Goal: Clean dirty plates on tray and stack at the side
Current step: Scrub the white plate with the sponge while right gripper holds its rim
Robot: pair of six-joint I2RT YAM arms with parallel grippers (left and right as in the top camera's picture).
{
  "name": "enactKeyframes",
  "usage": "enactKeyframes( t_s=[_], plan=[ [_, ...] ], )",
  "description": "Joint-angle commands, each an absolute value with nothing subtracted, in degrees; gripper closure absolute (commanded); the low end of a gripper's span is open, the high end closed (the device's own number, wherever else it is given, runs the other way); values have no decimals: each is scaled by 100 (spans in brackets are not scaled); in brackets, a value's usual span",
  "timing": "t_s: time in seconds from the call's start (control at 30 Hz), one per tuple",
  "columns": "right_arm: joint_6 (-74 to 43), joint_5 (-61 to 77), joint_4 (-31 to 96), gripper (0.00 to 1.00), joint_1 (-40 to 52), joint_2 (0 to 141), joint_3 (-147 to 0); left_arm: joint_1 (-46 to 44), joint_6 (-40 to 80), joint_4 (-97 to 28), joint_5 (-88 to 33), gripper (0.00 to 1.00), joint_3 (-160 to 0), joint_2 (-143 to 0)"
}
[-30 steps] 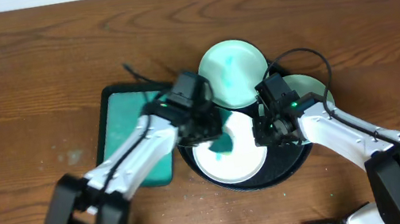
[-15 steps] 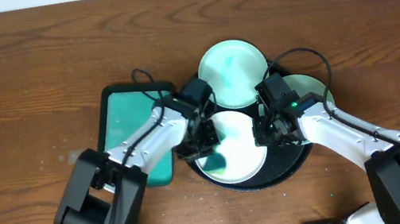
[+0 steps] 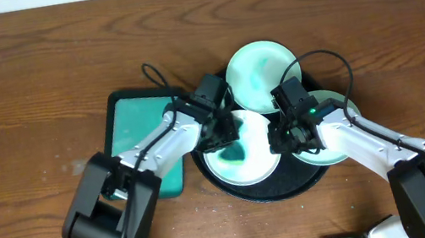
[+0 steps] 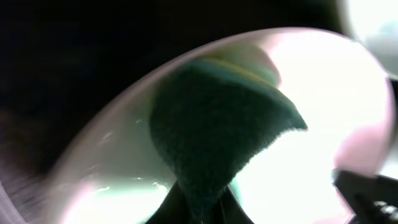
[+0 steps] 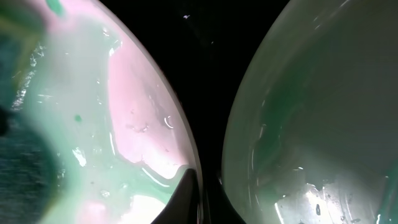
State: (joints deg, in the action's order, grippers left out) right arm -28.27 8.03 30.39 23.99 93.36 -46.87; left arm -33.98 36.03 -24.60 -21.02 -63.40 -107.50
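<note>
The white plate [image 3: 255, 162] lies on the black tray [image 3: 291, 185], wet with teal smears. My left gripper [image 3: 229, 144] is shut on a dark green sponge [image 3: 234, 153] and presses it onto this plate; the sponge fills the left wrist view [image 4: 217, 130]. My right gripper [image 3: 277, 139] is shut on the white plate's right rim [image 5: 186, 155]. A mint plate [image 3: 262, 75] with a teal smear sits at the tray's back. Another mint plate [image 3: 338, 143] sits at the right, partly under my right arm, and shows in the right wrist view [image 5: 317, 112].
A teal rectangular mat [image 3: 134, 136] with a dark border lies left of the tray, partly under my left arm. Cables loop over both arms. The brown wooden table [image 3: 21, 98] surrounds everything.
My left gripper with the sponge has moved back up the white plate. The mint plate at the back has shifted slightly right. My right gripper has kept its hold on the rim.
</note>
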Motion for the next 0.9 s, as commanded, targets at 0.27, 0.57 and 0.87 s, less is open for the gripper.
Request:
enactKeyframes(
  t_s=[0.27,0.57,0.87],
  plan=[
    [-2867,301,3061,99,2333,9439,-4648,-3795,3251,-1094,-4128,93,-6335,-11579],
    [-2864,298,3065,99,2333,9439,-4648,-3326,3538,-1485,-2305,93,-6337,-11487],
    [-2864,279,3059,99,2333,9439,-4648,-3006,3905,-2810,-51,93,-6342,-10746]
  ],
)
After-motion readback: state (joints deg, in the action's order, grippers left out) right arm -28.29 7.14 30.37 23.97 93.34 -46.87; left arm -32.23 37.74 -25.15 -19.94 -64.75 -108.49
